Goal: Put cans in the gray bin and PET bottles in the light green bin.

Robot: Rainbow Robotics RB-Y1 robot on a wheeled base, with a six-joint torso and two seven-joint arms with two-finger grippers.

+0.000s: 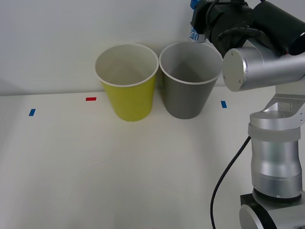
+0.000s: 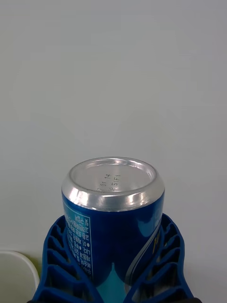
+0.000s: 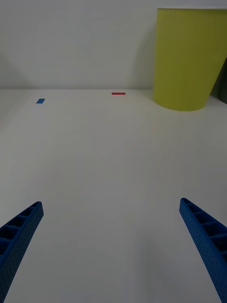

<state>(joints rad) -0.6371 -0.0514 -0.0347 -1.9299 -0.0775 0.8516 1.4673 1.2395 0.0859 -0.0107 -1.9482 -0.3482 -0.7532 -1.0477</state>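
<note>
We hold the can (image 2: 112,222) in our right pincer (image 2: 113,265), whose blue ribbed fingers (image 2: 59,260) are closed against its two sides. In the right wrist view the can's silver end points away from the pincer, toward the pale wall, and its blue body with small white print sits between the fingers. In the front view the right pincer (image 1: 196,29) is raised at the upper right, above and just behind the far right rim of the gray bin (image 1: 186,98), with a little of the can (image 1: 193,33) showing below the dark wrist.

The gray bin stands upright on the white bench (image 1: 95,171), just beside the green bin (image 1: 131,100), which is on its left; their rims nearly touch. A red mark (image 1: 90,98) and two blue marks (image 1: 32,112) lie on the bench.

Our left pincer (image 3: 113,246) hangs low over the bench with its fingers spread wide and nothing between them, the green bin (image 3: 187,61) ahead of it.
</note>
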